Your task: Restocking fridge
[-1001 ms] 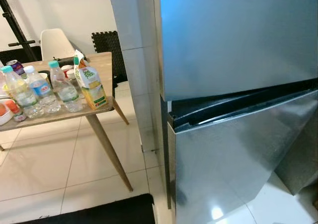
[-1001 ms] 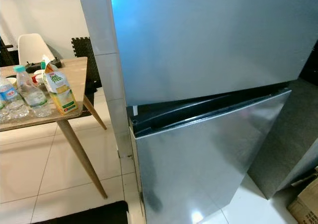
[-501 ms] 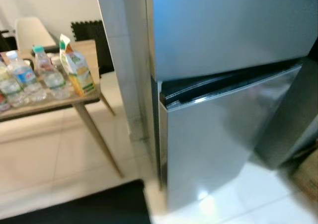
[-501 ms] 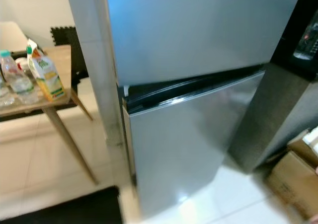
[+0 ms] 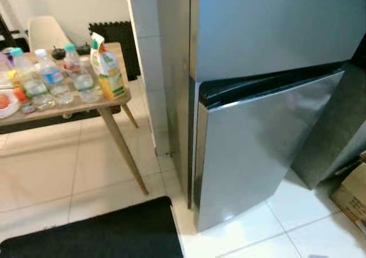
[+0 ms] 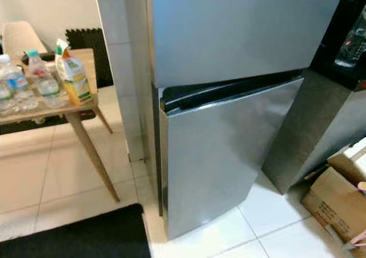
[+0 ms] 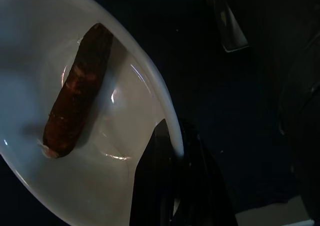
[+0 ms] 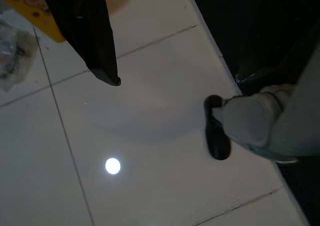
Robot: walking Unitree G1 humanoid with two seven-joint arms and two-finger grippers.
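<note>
Table: on my left, carrying water bottles and a juice carton near its fridge-side corner.
Left gripper: its black fingers pinch the rim of a white bowl; a dark sausage-like piece lies loose inside.
Fridge: ahead to my right, upper door shut, lower door ajar with a dark gap along its top.
Right gripper: hangs over pale floor tiles; I cannot tell whether its fingers are spread or closed. A wheel of my own base is close by.
Risk: I judge the bowl could tilt as I walk, rolling the piece out; one finger pair on a slick rim is a thin hold.
Change: against the picture half a second back, my head view has swung, so more of the table shows; a cardboard box is still in view lower right.
</note>
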